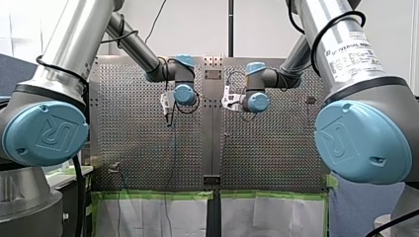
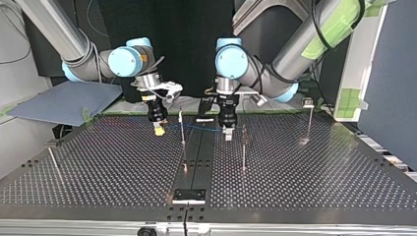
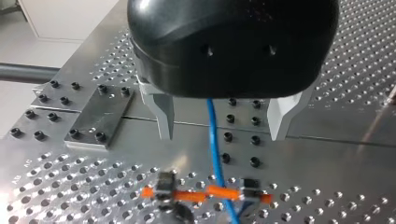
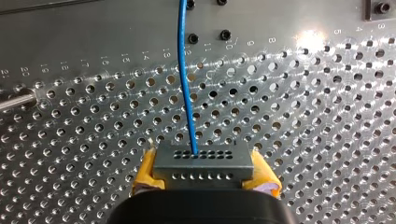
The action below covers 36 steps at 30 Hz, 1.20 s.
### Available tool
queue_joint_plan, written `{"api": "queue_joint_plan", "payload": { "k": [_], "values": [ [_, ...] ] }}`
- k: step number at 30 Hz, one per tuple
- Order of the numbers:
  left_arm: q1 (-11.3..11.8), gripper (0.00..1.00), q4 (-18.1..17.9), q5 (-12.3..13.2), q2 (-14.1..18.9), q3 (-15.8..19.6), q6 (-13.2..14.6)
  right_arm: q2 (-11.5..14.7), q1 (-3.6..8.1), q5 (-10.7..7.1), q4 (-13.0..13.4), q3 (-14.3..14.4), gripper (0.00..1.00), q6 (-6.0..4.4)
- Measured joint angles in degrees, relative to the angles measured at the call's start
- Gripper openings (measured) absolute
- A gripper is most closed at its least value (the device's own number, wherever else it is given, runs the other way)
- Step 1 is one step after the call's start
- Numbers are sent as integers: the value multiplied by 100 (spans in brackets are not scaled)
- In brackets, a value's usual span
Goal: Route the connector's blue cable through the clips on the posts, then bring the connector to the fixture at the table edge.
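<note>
Routing looks like the step in hand: my right gripper [image 2: 158,130] clamps the connector [image 4: 205,169], at nine o'clock of my left gripper [image 2: 227,133] in the top view, whose spread fingers [image 3: 163,116] straddle the cable [image 3: 214,140] and must next close and carry it to a post [image 2: 243,152].

Both arms are built alike: silver tubes, dark grey joint housings, round light blue caps.

My left arm [image 1: 64,44]: the near cap [image 1: 44,133] carries a raised "UR" mark. A black cable [image 1: 118,37] loops round the tube. Green tape [image 2: 339,27] wraps the upper section.

My right arm [image 1: 316,19]: its big cap [image 1: 363,143] carries the same mark. A white label [image 1: 353,57] is printed "UNIVERSAL ROBOTS". A black lead [image 1: 341,19] loops over the tube.

Left gripper [image 3: 224,135]: black rounded housing with two small holes, pale metal fingers [image 3: 163,116].

Right gripper [image 4: 203,172]: black body, yellow pads [image 4: 145,175].
</note>
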State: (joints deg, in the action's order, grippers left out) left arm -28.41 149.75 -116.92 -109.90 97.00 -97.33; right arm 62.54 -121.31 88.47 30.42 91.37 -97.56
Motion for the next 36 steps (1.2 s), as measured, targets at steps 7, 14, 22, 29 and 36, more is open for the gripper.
{"api": "queue_joint_plan", "payload": {
  "k": [7, 14, 22, 29, 36],
  "values": [
    [14, 100, 9, -127, -8, -131, 4, 0, 6, -4, 8, 0, 0, 6],
    [-6, 100, 19, -126, -10, -155, 86, 0, 15, -4, 16, 0, 0, 7],
    [-51, 69, 20, -84, -10, -156, 255, 0, 23, -4, 10, 0, 0, 7],
    [-85, 0, 8, -94, -9, -151, 360, 0, 25, -10, -1, 0, 0, 7],
    [-87, 0, 17, -85, -11, -149, 304, 0, 26, -13, -38, 0, 0, 28]
  ]
}}
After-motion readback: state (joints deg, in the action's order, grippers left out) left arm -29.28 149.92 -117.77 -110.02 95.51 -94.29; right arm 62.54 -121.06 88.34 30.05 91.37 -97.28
